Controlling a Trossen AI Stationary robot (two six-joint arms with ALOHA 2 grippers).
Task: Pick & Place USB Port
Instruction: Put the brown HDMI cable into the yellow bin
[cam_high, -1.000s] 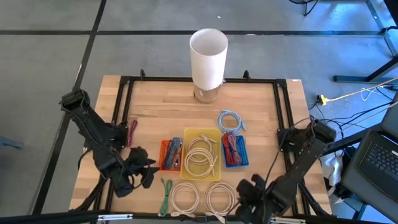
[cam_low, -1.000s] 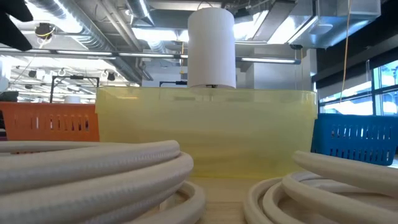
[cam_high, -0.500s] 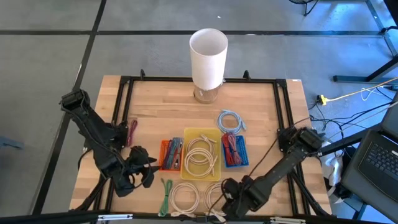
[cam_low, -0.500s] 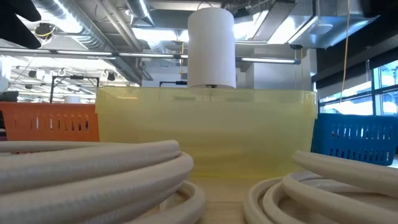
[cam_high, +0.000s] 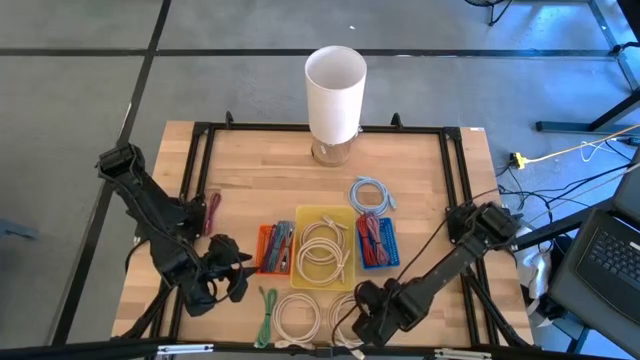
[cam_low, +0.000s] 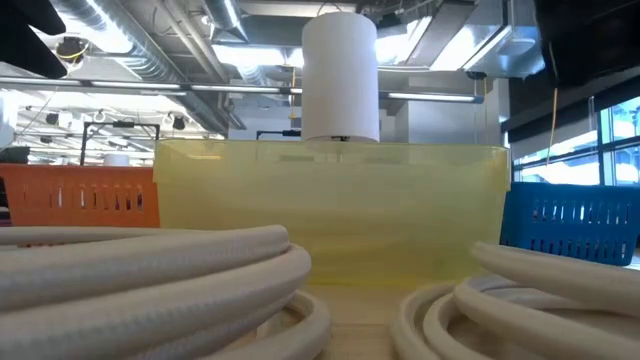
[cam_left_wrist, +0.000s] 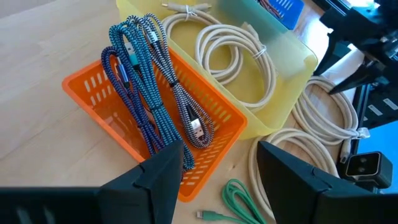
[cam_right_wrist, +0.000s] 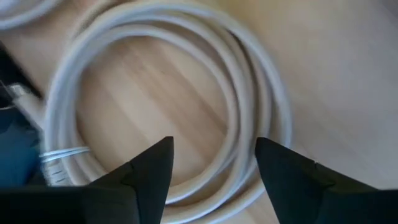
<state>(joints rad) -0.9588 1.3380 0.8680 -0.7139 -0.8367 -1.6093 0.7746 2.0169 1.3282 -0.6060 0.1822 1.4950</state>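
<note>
With the wooden table sorted by cable type, the yellow bin holds white coils, so the right gripper hovers, fingers spread and empty, over a loose white cable coil at the front edge, while the left gripper waits, parted and empty, beside the orange basket.

left tool – agape, low, idle | right tool – agape, angled down

A tall white cylinder is standing at the far edge of the wooden tabletop. A laptop is sitting open beyond the tabletop's right side, with a yellow cord trailing across the grey floor nearby.
</note>
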